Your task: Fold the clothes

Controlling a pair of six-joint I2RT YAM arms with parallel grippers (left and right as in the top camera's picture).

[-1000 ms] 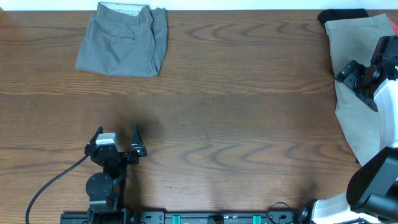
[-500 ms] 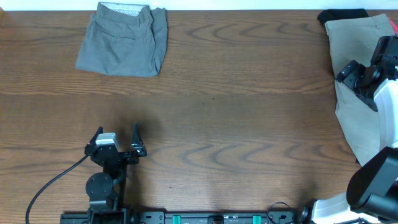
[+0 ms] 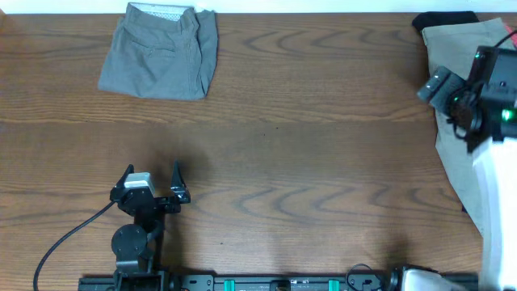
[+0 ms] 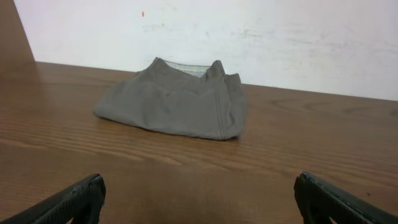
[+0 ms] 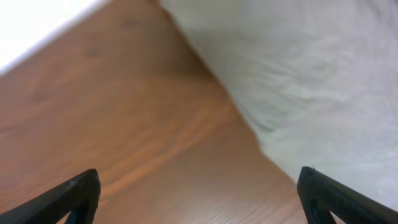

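Note:
Folded mid-grey shorts [image 3: 160, 52] lie at the table's far left, waistband lining toward the back edge; they also show in the left wrist view [image 4: 174, 99]. A paler beige-grey pair [image 3: 452, 129] lies spread at the right edge, partly under the right arm; it fills the upper right of the right wrist view [image 5: 311, 68]. My left gripper [image 3: 152, 182] rests near the front left, open and empty [image 4: 199, 199]. My right gripper [image 3: 440, 90] hovers over the beige pair's left edge, open and empty [image 5: 199, 196].
A dark garment [image 3: 444, 19] peeks out at the back right corner. A black cable [image 3: 65, 238] trails from the left gripper. A white wall [image 4: 249, 31] runs behind the table's far edge.
My right arm has shifted left and toward the back, its gripper now over the beige pair's left edge. The left arm and the grey shorts have not moved.

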